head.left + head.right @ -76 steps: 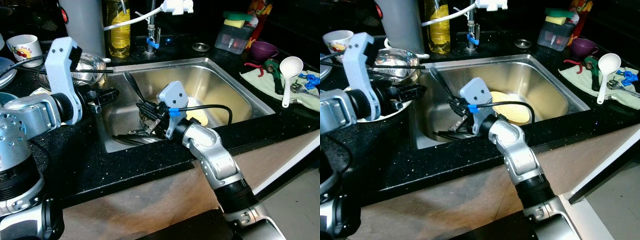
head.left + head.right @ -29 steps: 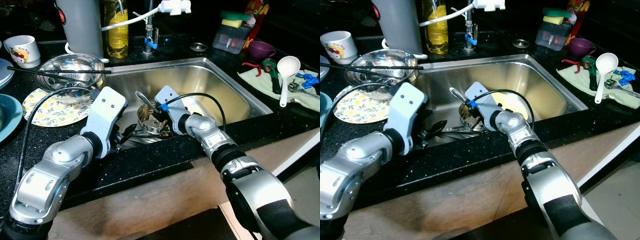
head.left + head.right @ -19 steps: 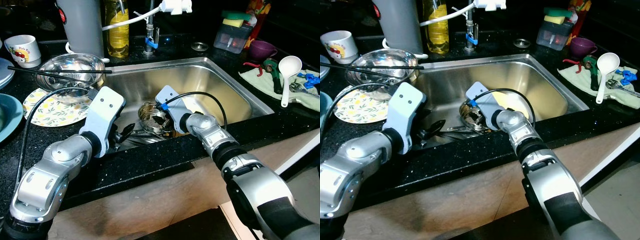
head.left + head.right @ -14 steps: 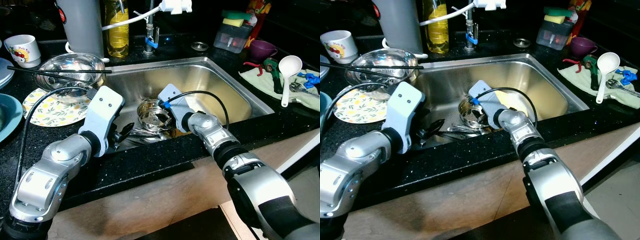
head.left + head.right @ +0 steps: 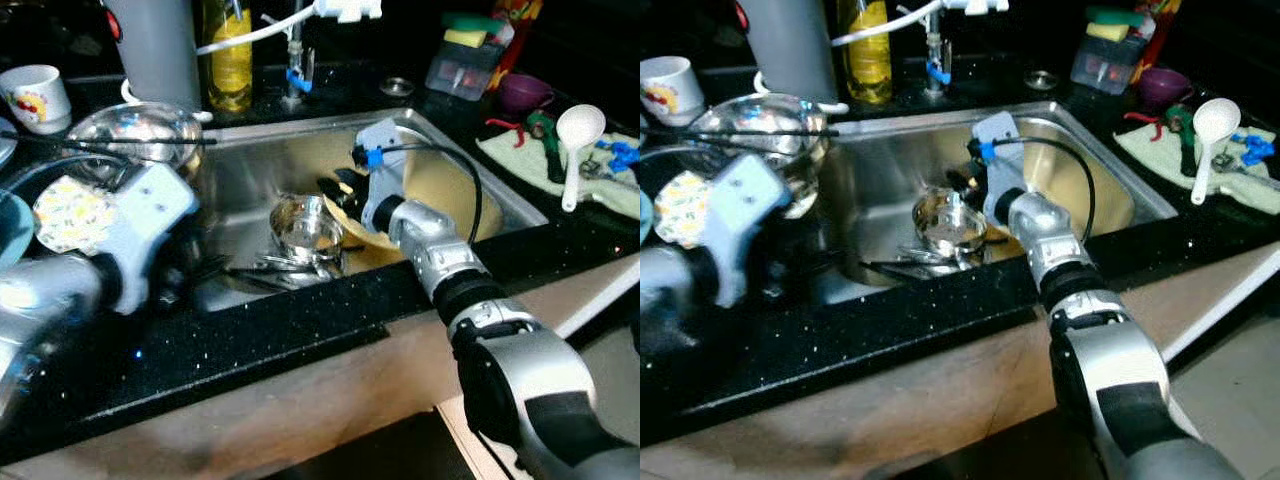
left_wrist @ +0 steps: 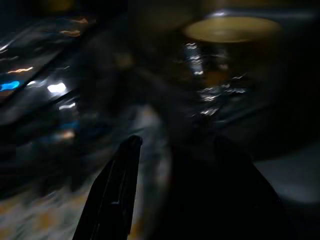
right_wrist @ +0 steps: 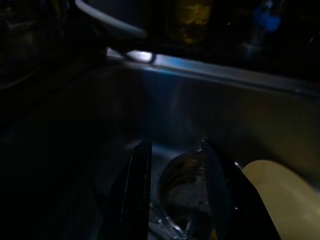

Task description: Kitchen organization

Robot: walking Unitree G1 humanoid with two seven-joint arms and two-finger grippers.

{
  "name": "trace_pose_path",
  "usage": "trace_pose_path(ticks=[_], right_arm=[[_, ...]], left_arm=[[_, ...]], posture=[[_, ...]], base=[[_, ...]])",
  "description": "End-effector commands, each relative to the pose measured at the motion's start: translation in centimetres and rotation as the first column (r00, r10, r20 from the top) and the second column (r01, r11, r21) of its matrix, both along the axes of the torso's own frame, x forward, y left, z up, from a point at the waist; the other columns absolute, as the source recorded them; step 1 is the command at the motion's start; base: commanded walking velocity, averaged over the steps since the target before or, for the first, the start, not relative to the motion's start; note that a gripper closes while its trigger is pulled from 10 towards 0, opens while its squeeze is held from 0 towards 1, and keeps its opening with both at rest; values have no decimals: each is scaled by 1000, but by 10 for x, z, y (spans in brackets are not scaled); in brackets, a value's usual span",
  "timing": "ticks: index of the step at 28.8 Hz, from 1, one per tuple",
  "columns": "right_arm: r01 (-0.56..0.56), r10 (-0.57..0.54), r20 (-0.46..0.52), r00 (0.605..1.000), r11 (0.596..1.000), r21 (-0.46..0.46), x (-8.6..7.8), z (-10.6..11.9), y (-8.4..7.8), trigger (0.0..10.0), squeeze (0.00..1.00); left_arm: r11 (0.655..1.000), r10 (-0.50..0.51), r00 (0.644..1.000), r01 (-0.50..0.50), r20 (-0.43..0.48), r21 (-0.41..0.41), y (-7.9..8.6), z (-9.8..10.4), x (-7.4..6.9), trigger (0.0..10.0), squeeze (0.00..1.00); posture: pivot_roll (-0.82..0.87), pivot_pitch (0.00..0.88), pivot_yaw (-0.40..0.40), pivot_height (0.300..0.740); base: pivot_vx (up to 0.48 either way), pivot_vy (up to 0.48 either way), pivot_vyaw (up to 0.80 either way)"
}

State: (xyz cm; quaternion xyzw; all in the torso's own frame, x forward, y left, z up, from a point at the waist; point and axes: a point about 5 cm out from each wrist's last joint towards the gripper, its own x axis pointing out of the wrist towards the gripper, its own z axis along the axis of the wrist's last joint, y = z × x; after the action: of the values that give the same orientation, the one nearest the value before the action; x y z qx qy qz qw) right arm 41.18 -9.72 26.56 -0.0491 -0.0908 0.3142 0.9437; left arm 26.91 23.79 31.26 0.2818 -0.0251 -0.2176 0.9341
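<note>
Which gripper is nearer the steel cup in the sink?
Right. The right gripper hangs just above the steel cup; the left gripper is at the sink's left edge.

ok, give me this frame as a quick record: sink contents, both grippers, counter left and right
sink contents: small round steel bowl, yellow plate leaning at the right, dark cutlery pile
right gripper: inside stainless steel sink, fingers open, above the steel bowl
left gripper: over the sink's left rim, blurred, fingers unclear
counter left: large steel mixing bowl with black chopsticks across it, white mug
counter right: white ladle on green cloth, purple cup
</note>
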Motion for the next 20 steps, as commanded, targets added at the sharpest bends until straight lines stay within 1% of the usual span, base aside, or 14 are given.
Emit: trace_pose_path(ticks=[1,2,3,6,8,11,12,13,15,16,17,18,19,20], right_arm=[[-23,23,-13,1000,1000,16,-2,-4,3,10000,0],[-36,36,-9,999,999,16,-5,-7,4,10000,0],[-36,36,-9,999,999,16,-5,-7,4,10000,0],[-50,50,-5,999,999,20,-9,-10,3,10000,0],[-56,56,-6,998,998,28,-11,-13,2,10000,0],[-60,61,-13,998,998,37,-16,-17,1,10000,0],[-59,60,-17,998,997,43,-19,-20,0,10000,0],[-59,60,-17,998,997,43,-19,-20,0,10000,0],[-58,60,-23,998,997,50,-22,-22,0,10000,0],[-58,60,-26,998,997,53,-24,-23,-1,10000,0],[-60,61,-31,998,997,55,-25,-24,0,10000,0],[-60,61,-31,998,997,55,-25,-24,0,10000,0],[-60,62,-34,997,997,56,-27,-25,0,10000,0],[-62,64,-38,997,996,56,-28,-26,0,10000,0]], left_arm=[[1000,-15,1000,15,-21,22,3,-4,-2,10000,0],[999,-27,999,29,-40,37,8,-5,-6,10000,0],[999,-27,999,29,-40,37,8,-5,-6,10000,0],[997,-62,997,64,-55,43,17,-6,-14,10000,0],[996,-76,996,77,-49,33,22,-8,-19,10000,0],[997,-68,997,69,-33,44,32,-13,-25,10000,0],[998,-10,998,7,60,63,40,-14,-26,10000,0],[998,-10,998,7,60,63,40,-14,-26,10000,0],[992,77,983,-92,166,89,50,-16,-26,10000,0],[984,114,973,-139,203,109,54,-17,-25,10000,0],[973,160,965,-189,206,129,59,-21,-25,10000,0],[973,160,965,-189,206,129,59,-21,-25,10000,0],[966,186,961,-217,205,142,62,-25,-25,10000,0],[950,219,949,-260,226,173,64,-27,-26,10000,0]], posture=[[32,196,-60,740],[32,191,-59,740],[32,191,-59,740],[35,186,-59,740],[35,184,-59,740],[35,179,-58,740],[35,178,-58,740],[35,178,-58,740],[33,175,-60,740],[34,175,-61,740],[32,175,-62,740],[32,175,-62,740],[32,175,-62,740],[32,177,-64,740]], base=[[0,0,0],[0,0,0],[0,0,0],[0,0,0],[0,0,0],[0,0,0],[0,0,0],[0,0,0],[0,0,0],[0,0,0],[0,0,0],[0,0,0],[0,0,0],[0,0,0]])
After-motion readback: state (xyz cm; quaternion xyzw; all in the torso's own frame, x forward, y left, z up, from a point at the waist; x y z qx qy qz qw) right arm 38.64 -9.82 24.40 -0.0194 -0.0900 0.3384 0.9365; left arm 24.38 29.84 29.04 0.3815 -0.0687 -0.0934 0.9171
